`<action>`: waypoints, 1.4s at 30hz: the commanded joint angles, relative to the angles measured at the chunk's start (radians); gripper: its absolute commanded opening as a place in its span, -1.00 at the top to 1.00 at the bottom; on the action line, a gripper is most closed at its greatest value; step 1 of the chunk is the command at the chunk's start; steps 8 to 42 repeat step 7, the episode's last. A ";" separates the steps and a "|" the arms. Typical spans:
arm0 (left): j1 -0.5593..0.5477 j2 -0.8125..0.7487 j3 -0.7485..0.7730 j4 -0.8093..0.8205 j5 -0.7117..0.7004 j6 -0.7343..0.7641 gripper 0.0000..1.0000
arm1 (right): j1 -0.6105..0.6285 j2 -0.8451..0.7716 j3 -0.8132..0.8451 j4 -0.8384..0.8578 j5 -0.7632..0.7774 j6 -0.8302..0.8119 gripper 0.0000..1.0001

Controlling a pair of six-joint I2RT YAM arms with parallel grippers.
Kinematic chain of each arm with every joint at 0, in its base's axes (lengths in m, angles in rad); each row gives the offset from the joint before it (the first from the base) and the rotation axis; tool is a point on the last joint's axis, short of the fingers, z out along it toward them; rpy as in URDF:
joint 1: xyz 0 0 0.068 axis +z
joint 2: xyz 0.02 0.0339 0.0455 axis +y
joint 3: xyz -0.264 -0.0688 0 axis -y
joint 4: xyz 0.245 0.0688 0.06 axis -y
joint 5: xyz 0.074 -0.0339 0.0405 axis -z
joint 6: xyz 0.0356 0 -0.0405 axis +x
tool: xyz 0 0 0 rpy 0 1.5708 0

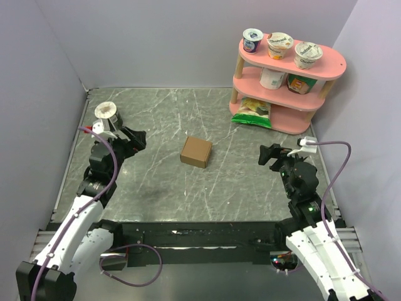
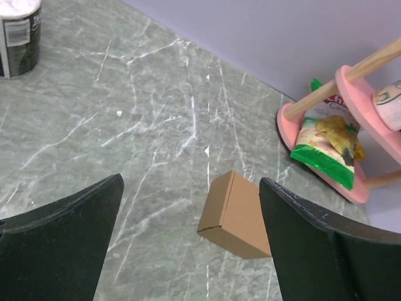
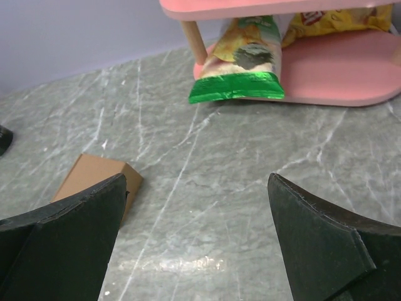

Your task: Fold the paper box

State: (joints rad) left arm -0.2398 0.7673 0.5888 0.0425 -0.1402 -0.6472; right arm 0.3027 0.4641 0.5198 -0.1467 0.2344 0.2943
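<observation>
Two grippers are hanging over the table, each with two dark, wedge-shaped fingers. The left gripper [image 1: 136,138] is standing with its jaws spread wide and nothing between them, and the right gripper [image 1: 268,155] is standing the same way. Both are hovering well apart from the one paper box [image 1: 196,152].

The box is sitting closed near the middle of the table [image 1: 156,188], between the two grippers. It is a small brown cuboid of plain matte cardboard with crisp edges. Bare grey marbled surface is lying open on every side of it.

One round black-and-white tub [image 1: 106,111] is standing at the far left, just behind the left gripper. One pink three-tier shelf [image 1: 332,63] is filling the far right corner. It is carrying three foil-lidded cups on top, two containers on the middle tier, and a glossy green-edged snack bag [image 1: 254,110] overhanging the lowest tier. Lilac walls are closing in three sides.
</observation>
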 commanded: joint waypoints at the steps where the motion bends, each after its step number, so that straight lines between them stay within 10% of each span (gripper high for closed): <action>1: 0.000 -0.023 0.025 -0.010 -0.025 0.003 -0.93 | -0.007 -0.015 0.000 -0.008 0.036 -0.012 -0.99; 42: 0.000 -0.036 0.008 -0.010 -0.045 -0.009 -0.92 | -0.007 -0.016 -0.003 -0.007 0.031 -0.007 -0.99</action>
